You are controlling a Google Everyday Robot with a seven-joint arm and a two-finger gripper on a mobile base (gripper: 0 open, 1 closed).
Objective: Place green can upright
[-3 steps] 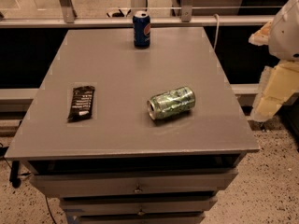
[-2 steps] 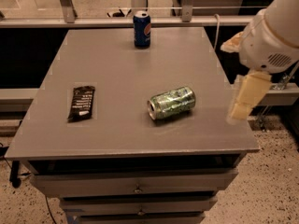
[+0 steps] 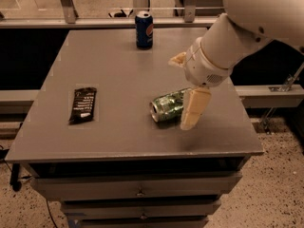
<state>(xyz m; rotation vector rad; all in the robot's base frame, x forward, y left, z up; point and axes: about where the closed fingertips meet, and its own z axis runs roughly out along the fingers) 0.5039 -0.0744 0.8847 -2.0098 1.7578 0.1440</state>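
The green can (image 3: 167, 106) lies on its side on the grey table (image 3: 118, 80), right of the middle, its silver top facing the front left. My gripper (image 3: 186, 84) hangs from the white arm that reaches in from the upper right, directly over the can's right end. Its fingers are spread open and hold nothing. One cream finger (image 3: 194, 109) hangs down in front of the can's right end and hides it. The other finger (image 3: 178, 60) sits behind the can.
A blue Pepsi can (image 3: 144, 29) stands upright at the table's far edge. A dark snack bar (image 3: 83, 105) lies flat on the left side. Drawers run below the table's front edge. A rail and posts stand behind the table.
The arm has swung in from the right edge of the view toward the left. The gripper is now over the green can's right end. The can has not moved.
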